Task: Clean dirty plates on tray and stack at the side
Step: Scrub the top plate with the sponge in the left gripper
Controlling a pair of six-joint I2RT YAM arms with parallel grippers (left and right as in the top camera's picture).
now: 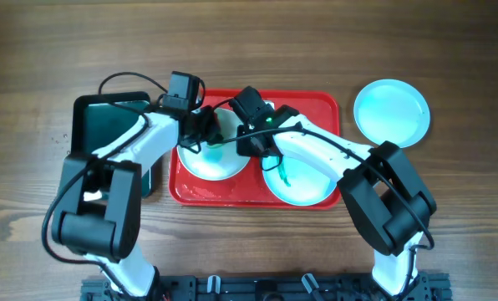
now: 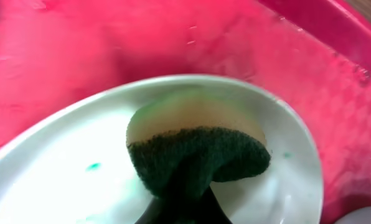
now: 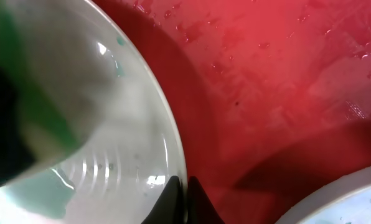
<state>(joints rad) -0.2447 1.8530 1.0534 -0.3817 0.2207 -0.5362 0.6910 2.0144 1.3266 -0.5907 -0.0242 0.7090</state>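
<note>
The red tray (image 1: pixel 316 104) holds two plates. The white plate (image 1: pixel 211 163) lies in its left half, also in the left wrist view (image 2: pixel 61 186) and the right wrist view (image 3: pixel 129 143). My left gripper (image 1: pixel 205 125) is shut on a sponge (image 2: pixel 198 149), yellow with a dark green scrub face, pressed onto that plate. Small green specks remain on the plate. My right gripper (image 3: pixel 184 190) is shut on the white plate's rim. A pale turquoise plate (image 1: pixel 303 188) with a green smear lies in the tray's right half. Another turquoise plate (image 1: pixel 391 111) sits on the table right of the tray.
A dark green-black tray (image 1: pixel 107 121) lies on the table left of the red tray, under my left arm. Water drops lie on the red tray floor (image 3: pixel 285 56). The wooden table (image 1: pixel 466 209) surrounds everything.
</note>
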